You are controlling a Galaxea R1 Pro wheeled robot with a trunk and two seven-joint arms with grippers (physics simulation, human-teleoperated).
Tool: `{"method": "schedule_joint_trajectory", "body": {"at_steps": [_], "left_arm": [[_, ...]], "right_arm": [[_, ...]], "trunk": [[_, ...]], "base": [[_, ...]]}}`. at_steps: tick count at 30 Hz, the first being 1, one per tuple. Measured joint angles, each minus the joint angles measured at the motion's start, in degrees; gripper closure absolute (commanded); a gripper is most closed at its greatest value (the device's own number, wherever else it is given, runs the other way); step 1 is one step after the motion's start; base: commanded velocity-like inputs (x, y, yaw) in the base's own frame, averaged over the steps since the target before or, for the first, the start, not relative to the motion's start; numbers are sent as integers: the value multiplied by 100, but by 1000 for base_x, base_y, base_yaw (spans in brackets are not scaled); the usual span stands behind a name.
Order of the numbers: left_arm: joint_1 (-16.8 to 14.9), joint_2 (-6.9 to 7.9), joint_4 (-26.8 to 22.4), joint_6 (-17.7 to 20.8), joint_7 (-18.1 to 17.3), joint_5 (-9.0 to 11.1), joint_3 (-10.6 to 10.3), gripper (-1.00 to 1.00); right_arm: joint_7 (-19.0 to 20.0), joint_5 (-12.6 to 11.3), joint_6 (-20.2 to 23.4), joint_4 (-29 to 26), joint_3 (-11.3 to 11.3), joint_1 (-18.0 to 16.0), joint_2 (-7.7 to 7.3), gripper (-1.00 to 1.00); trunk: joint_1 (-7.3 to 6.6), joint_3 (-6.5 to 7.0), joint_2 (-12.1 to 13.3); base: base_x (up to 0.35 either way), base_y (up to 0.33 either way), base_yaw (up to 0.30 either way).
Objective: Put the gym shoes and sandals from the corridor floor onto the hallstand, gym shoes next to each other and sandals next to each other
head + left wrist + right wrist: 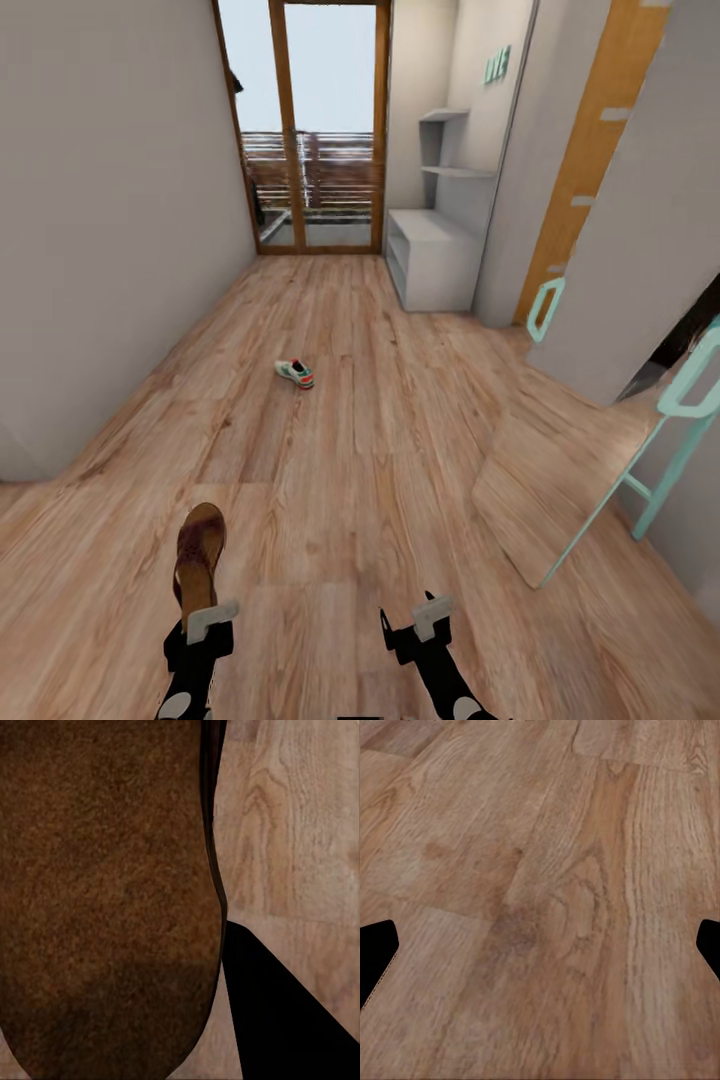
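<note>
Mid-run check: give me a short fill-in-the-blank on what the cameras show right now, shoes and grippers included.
1. The left gripper is shut on a brown ____, which sticks out ahead of it.
2. One gym shoe lies on the corridor ____, between the robot and the hallstand.
3. The right gripper is open and holds ____, with bare planks under it.
4. The hallstand stands against the wall on the robot's ____ side.

Missing words: sandal; floor; nothing; right
</note>
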Motion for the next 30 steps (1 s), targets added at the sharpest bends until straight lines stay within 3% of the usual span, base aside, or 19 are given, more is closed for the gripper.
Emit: {"method": "schedule_joint_trajectory", "body": {"at_steps": [30], "left_arm": [[1,-4,-20,-3,-11,7,0,100]], "right_arm": [[8,7,4,-5,13,0,-2,-100]], "trunk": [[0,0,0]], "base": [[300,183,0]]}}
